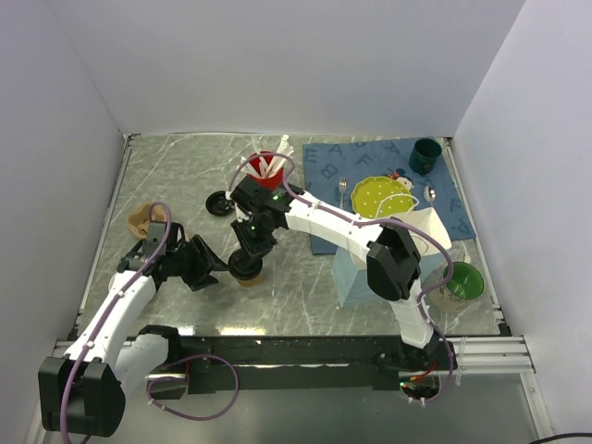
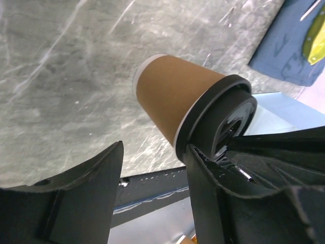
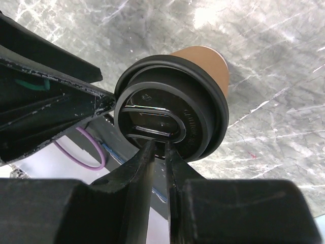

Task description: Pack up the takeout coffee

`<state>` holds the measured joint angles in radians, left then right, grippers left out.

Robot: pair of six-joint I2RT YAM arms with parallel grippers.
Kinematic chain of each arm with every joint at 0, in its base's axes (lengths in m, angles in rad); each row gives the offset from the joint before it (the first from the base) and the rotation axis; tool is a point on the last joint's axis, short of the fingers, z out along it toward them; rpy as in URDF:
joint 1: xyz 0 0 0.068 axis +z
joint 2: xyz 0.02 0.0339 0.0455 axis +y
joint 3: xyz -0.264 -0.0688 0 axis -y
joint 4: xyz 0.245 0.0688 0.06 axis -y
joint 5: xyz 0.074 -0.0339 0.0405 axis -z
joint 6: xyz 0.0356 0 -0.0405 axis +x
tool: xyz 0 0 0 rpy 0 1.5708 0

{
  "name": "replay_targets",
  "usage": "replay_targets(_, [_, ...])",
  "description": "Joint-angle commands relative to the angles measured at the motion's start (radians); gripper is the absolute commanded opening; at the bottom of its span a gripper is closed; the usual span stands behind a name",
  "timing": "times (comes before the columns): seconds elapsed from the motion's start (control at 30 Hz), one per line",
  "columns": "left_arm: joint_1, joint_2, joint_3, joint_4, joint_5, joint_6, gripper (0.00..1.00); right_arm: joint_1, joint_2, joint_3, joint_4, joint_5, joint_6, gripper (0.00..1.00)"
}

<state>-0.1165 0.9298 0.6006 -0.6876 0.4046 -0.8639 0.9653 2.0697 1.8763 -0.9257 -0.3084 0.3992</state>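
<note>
Nearest, my right fingers (image 3: 139, 178) are narrowed to a thin slit at the lid rim of the takeout coffee (image 3: 167, 107); whether they pinch it I cannot tell. My left fingers (image 2: 86, 188) gape apart, holding nothing, beside the cup standing on the table (image 3: 264, 61).

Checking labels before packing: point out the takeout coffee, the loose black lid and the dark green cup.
takeout coffee (image 2: 170, 99): left wrist view, brown paper wall.
loose black lid (image 1: 219, 204): top view, its centre.
dark green cup (image 1: 425, 155): top view, inside of its mouth.
</note>
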Motion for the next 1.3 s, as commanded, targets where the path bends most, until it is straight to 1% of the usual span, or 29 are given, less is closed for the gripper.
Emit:
replay_targets(0.0, [-0.012, -0.026, -0.024, 0.069, 0.022, -0.041, 0.58, -0.007, 0.009, -0.06, 0.051, 0.022, 0.0, 0.22])
replay_targets(0.23, [-0.024, -0.028, -0.051, 0.053, -0.029, -0.053, 0.56, -0.01, 0.007, -0.089, 0.074, 0.028, 0.013, 0.22])
replay_targets(0.37, [-0.031, 0.015, -0.022, -0.029, -0.151, -0.07, 0.53, -0.02, 0.015, -0.115, 0.09, 0.025, 0.024, 0.22])
replay_targets(0.5, [-0.035, 0.086, 0.033, -0.122, -0.237, -0.06, 0.51, -0.03, 0.015, -0.149, 0.1, 0.029, 0.032, 0.22])
replay_targets(0.7, [-0.051, 0.104, 0.002, -0.136, -0.288, -0.087, 0.48, -0.036, 0.021, -0.178, 0.11, 0.034, 0.038, 0.22])
replay_targets(0.9, [-0.109, 0.153, -0.004, -0.154, -0.325, -0.116, 0.47, -0.046, 0.018, -0.221, 0.12, 0.043, 0.046, 0.22])
replay_targets(1.03, [-0.184, 0.182, 0.013, -0.187, -0.397, -0.155, 0.47, -0.053, 0.02, -0.241, 0.123, 0.052, 0.049, 0.22])
replay_targets(1.2, [-0.235, 0.196, 0.01, -0.211, -0.401, -0.187, 0.45, -0.053, 0.026, -0.252, 0.123, 0.054, 0.049, 0.22])
replay_targets(1.23, [-0.241, 0.207, 0.011, -0.219, -0.433, -0.193, 0.45, -0.053, 0.026, -0.25, 0.122, 0.054, 0.047, 0.22])
replay_targets(1.27, [-0.245, 0.21, 0.011, -0.219, -0.437, -0.198, 0.45, -0.053, 0.03, -0.244, 0.12, 0.06, 0.046, 0.22])
